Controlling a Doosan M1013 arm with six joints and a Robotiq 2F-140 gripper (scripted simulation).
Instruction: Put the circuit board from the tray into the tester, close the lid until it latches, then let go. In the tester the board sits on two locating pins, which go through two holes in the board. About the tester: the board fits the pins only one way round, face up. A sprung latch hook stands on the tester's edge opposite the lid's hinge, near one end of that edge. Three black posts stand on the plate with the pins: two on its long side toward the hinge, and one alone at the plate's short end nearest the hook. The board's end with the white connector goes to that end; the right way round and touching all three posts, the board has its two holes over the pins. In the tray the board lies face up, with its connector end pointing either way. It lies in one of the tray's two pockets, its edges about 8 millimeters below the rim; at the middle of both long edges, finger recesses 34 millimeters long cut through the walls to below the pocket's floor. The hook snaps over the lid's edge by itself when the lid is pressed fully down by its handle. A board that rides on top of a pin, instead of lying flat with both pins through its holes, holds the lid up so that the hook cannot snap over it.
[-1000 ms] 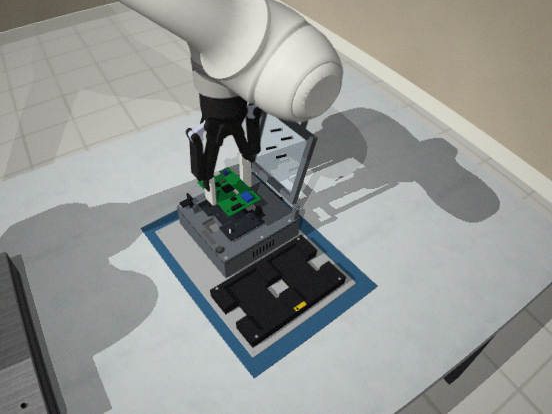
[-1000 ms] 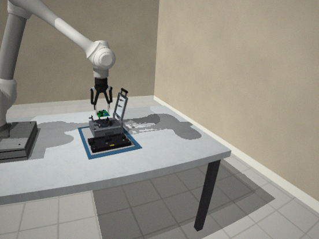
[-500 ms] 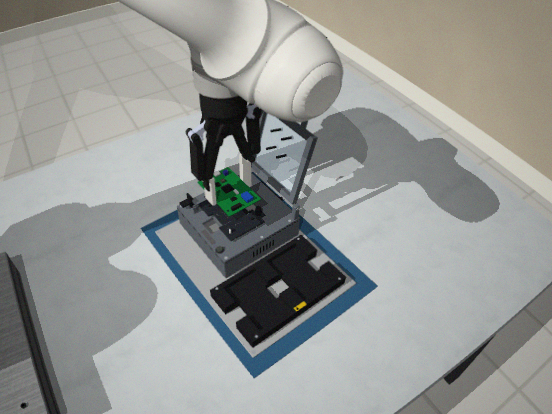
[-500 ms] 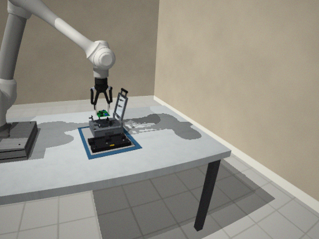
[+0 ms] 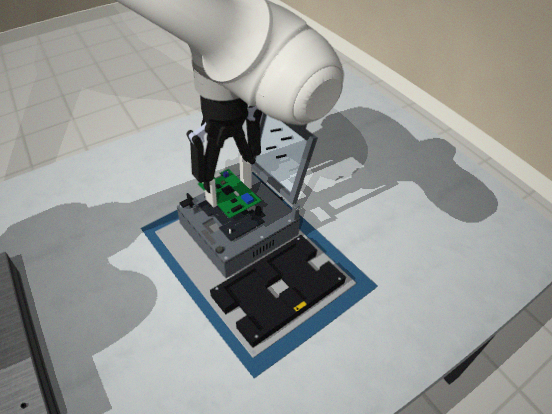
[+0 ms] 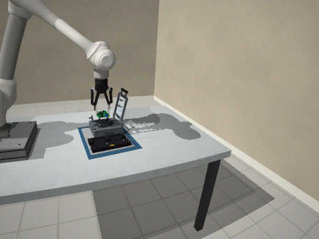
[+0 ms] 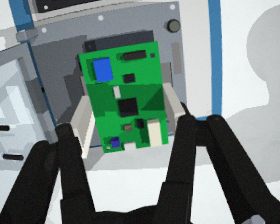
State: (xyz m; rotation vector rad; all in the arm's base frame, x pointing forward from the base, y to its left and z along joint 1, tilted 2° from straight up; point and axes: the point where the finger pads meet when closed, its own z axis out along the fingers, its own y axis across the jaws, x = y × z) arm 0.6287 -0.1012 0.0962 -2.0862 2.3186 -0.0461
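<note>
The green circuit board (image 5: 235, 207) (image 6: 102, 114) (image 7: 145, 92) is face up, high over the tester (image 5: 245, 258) (image 6: 99, 132) (image 7: 120, 25), with a gap below it. My gripper (image 5: 229, 196) (image 6: 102, 113) (image 7: 127, 101) is shut on the board's two long edges. The white connector (image 7: 154, 132) is at the board's end away from the tray, toward the end with the latch hook (image 5: 187, 200) (image 6: 91, 118). The lid (image 5: 303, 169) (image 6: 125, 108) (image 7: 32, 85) stands open. One locating pin (image 5: 230, 231) shows beyond the board; the board hides much of the plate.
The black tray (image 5: 330, 286) (image 6: 107, 146) (image 7: 75, 4) lies beside the tester, both pockets empty. Both stand inside a blue-bordered rectangle (image 5: 195, 297) on the table. The raised lid stands close to one finger, on the hinge side.
</note>
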